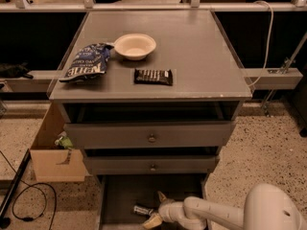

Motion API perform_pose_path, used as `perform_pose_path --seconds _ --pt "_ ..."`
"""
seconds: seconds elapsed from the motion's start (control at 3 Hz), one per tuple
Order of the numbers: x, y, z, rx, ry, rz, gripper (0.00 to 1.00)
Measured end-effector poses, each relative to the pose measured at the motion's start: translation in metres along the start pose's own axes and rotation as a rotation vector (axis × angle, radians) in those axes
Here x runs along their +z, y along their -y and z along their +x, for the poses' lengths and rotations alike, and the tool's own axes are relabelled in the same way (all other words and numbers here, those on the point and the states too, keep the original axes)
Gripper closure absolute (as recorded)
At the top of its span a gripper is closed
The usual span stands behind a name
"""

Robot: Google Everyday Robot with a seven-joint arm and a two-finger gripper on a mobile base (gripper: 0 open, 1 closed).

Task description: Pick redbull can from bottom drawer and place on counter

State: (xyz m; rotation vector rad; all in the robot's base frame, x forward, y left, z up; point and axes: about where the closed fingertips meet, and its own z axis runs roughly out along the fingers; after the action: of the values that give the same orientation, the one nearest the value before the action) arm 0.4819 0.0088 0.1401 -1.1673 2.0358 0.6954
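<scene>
The redbull can [142,209] lies on its side on the dark floor of the open bottom drawer [120,195], near the front middle. My gripper [156,208] reaches into the drawer from the lower right, with its white arm trailing off to the right. Its fingers are spread, one tip [161,196] above the can's right end and one tip [151,220] below it, so the can's end sits between them. The counter [201,51] is the grey top of the cabinet above.
On the counter lie a blue chip bag [85,61], a white bowl [135,45] and a dark candy bar [153,76]. Two knobbed drawers [151,137] stand partly pulled out above the bottom drawer. A cardboard box [53,152] and cables sit on the floor at left.
</scene>
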Motion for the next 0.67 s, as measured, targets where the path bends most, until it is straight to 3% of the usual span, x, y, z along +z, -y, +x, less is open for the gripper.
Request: perform_pose_path --seconds 0.33,0.67 --pt "0.0055 -0.0028 0.0174 0.010 0.011 0.009 0.03" --pt "0.0056 -0.0028 0.0174 0.010 0.011 0.008 0.04"
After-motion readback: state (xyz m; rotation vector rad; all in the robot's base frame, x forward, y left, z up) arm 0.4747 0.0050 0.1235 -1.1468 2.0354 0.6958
